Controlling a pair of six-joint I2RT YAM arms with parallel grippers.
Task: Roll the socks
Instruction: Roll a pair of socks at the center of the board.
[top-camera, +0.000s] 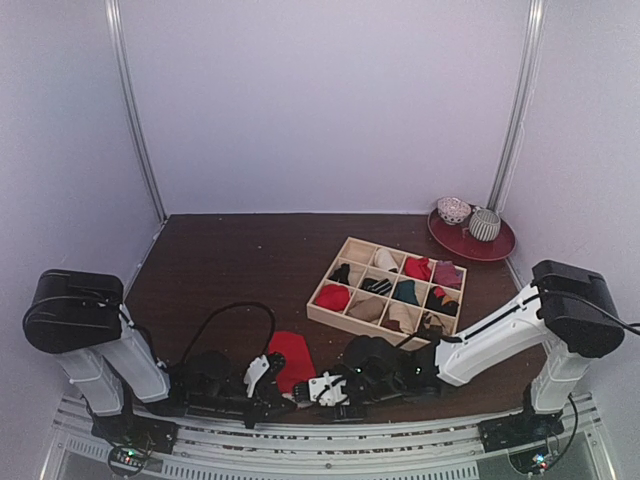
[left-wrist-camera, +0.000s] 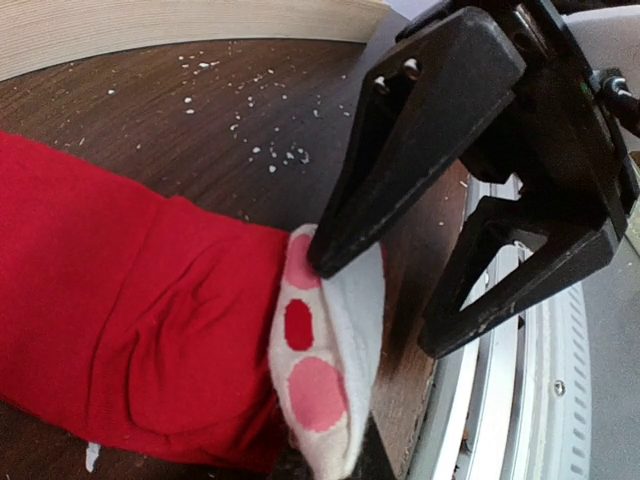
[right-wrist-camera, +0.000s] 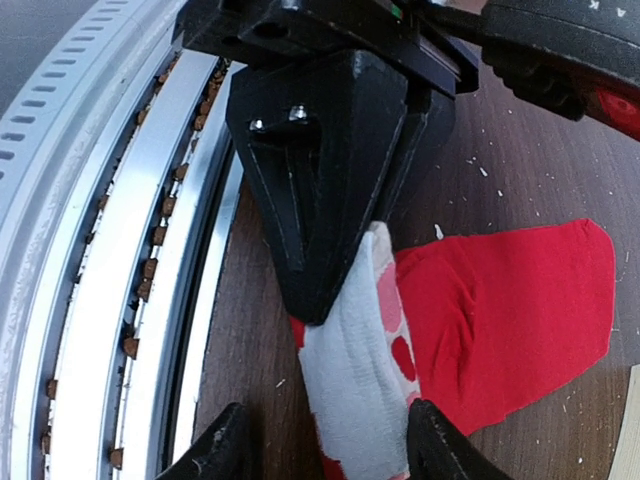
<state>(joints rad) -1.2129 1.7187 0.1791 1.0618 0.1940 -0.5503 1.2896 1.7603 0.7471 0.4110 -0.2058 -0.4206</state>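
Top view: high, rear, far. Wrist views: close, both on red sock (left-wrist-camera: 130, 320).

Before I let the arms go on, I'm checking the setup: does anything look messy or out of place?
White specks are scattered over the dark table, like spilled debris. The red sock has its white cuff right at the table's near edge, beside the rail.

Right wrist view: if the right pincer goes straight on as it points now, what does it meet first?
The white cuff of the red sock: it lies right before the right pincer, with nothing between as far as seen.
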